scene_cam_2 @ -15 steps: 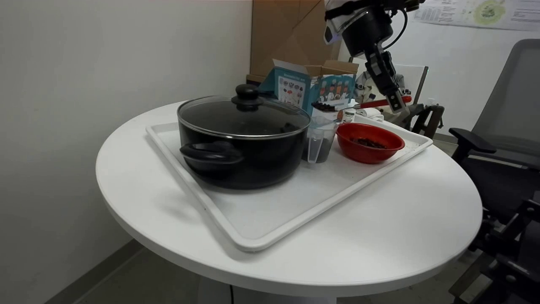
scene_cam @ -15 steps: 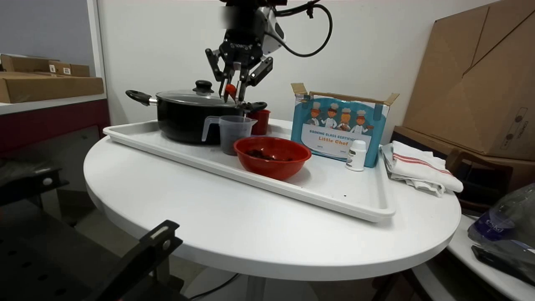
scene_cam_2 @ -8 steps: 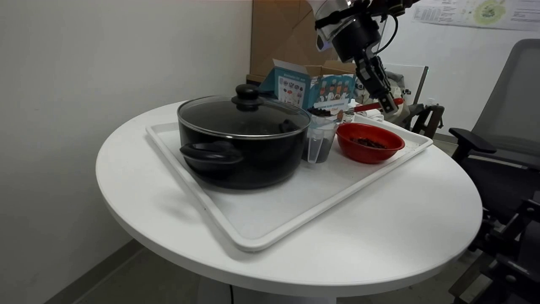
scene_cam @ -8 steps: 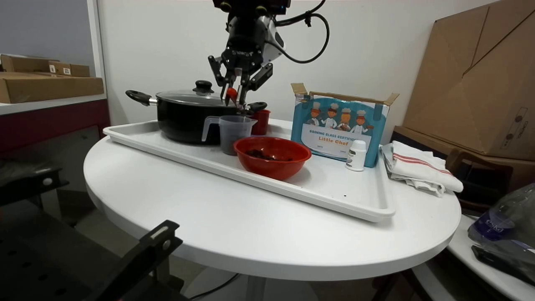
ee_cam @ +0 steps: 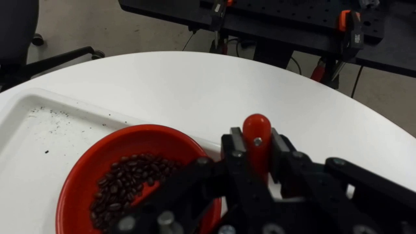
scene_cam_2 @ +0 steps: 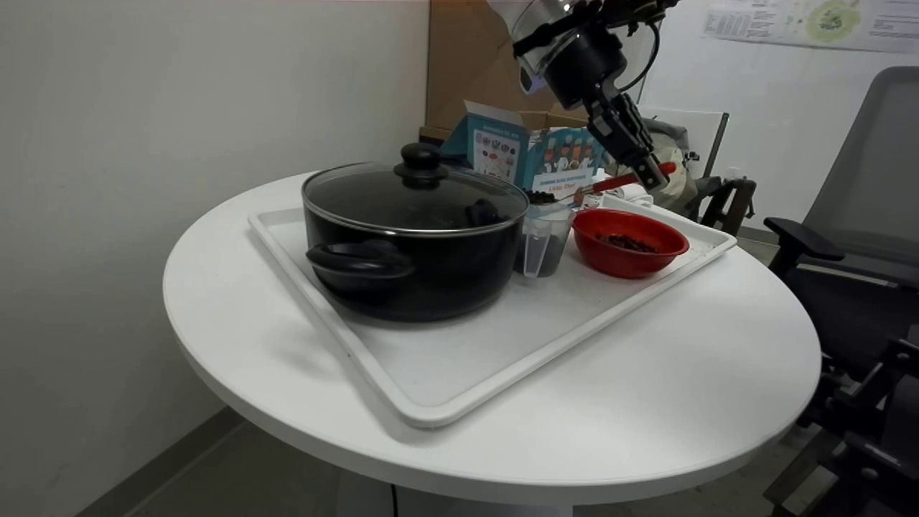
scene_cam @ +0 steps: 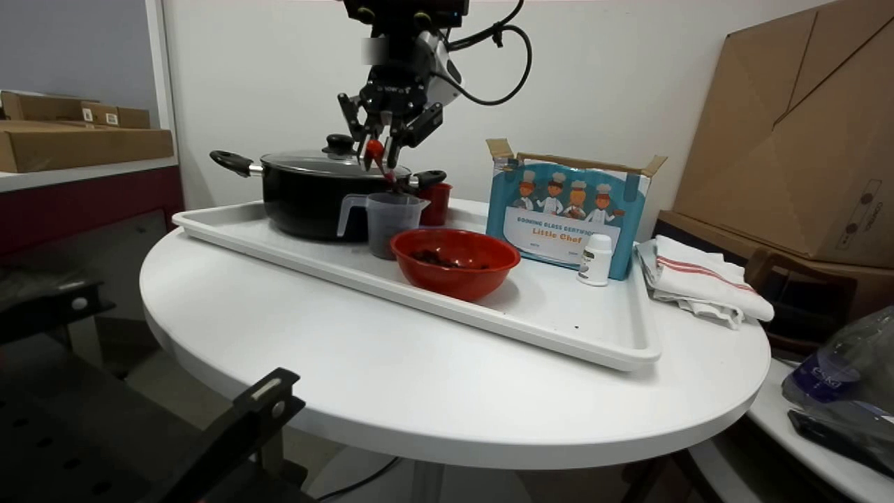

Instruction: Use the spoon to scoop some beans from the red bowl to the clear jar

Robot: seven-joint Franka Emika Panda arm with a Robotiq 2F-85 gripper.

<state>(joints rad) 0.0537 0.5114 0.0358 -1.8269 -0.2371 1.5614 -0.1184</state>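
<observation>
Over the last second the black-and-white robot arm [scene_cam_2: 581,72] had brought the thin spoon [scene_cam_2: 610,183] with red-orange handle and metal neck sideways, its head dipping more steeply, in toward the mouth of the small see-through, greyish cylindrical jar [scene_cam: 394,227] with a side handle. The end effector [ee_cam: 258,139] was pinching the spoon's handle, whose rounded tip poked out between the fingertips. On the spoon's head lay a heap of small dark brown-black beans [scene_cam_2: 540,196], and that head showed at or just above the jar's rim in both exterior views; whether they touched could not be told. The scooping looked done and the carry nearly so, leaving the tipping-out to come.

The wide, shallow, glossy red bowl [scene_cam: 457,283] had stayed put, with plenty of beans left in it. The jar stood between it and the wide black pot [scene_cam_2: 416,280] with a glass lid [scene_cam_2: 366,197], all on a white rectangular tray [scene_cam: 552,307] on the round white worktop [scene_cam: 419,391]. That pot was likely the main hindrance: its black loop handle [scene_cam: 429,179] came near the spoon's head in an exterior view, and a pour gone wide could scatter beans on the lid. A small dark-red cup [scene_cam: 436,206] stood beyond the jar; the blue cardboard box [scene_cam: 562,216] with printed cooks was well apart, hardly in the way.
</observation>
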